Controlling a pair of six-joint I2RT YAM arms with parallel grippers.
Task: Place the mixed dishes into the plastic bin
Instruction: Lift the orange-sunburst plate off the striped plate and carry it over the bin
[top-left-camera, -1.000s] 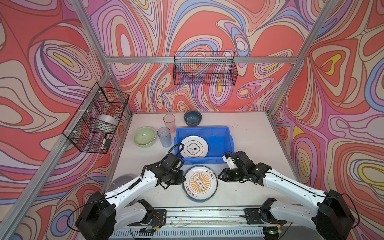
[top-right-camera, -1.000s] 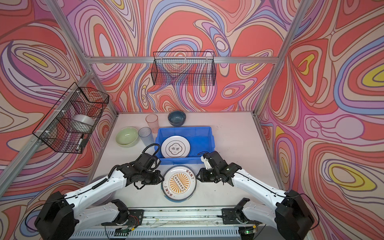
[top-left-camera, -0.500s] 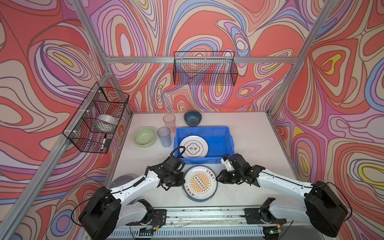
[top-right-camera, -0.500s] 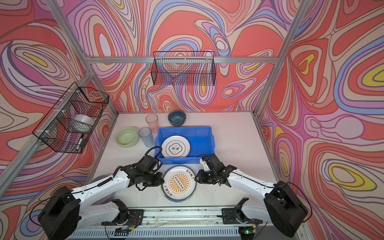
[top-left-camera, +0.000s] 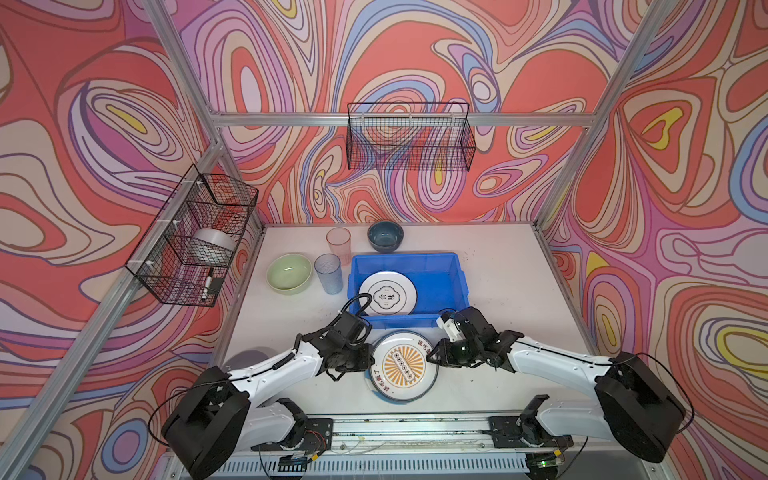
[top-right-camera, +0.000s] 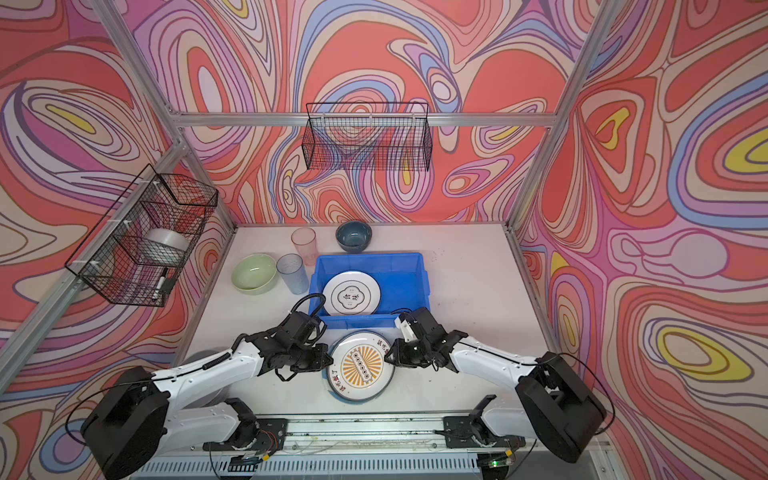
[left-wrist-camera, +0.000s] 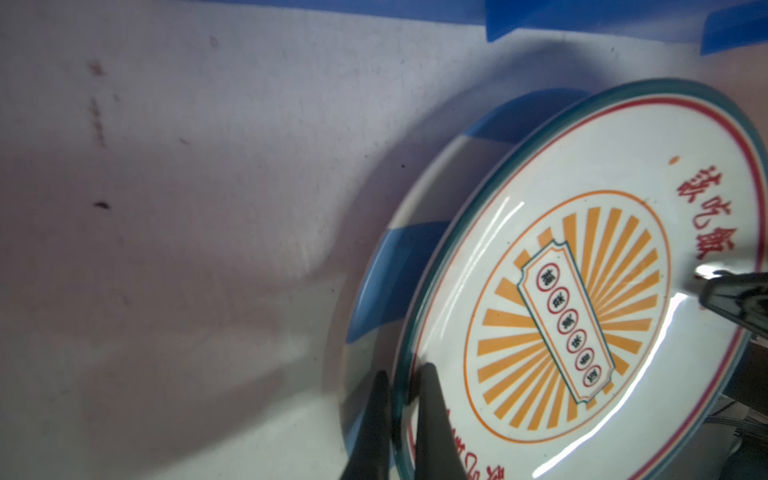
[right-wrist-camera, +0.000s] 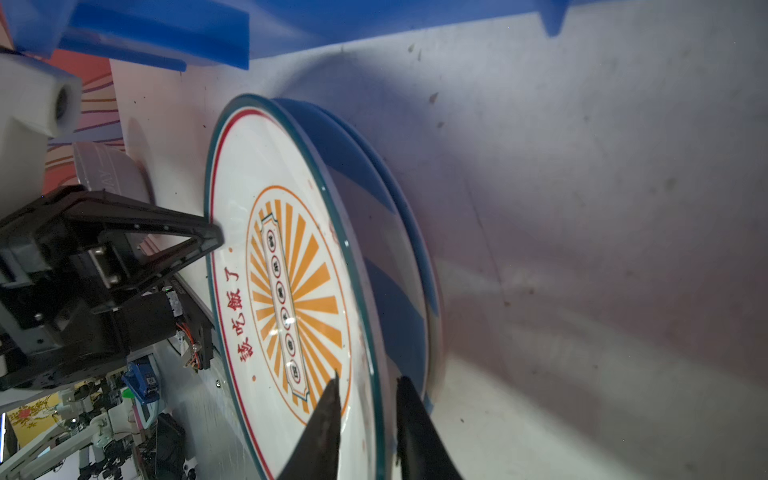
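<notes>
Left gripper clenches the left rim of the sunburst plate in both top views, just near of the blue bin; bare table lies right. Left wrist: striped plate underneath. Right wrist: right gripper straddles the right rim, grip unclear; red lettering 該吃飯了.

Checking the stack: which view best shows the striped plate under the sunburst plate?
Right wrist: the blue-and-white striped plate shows a long, sharp crescent beneath the sunburst plate. Left wrist shows a blurrier crescent; both top views show only a blue sliver.
</notes>
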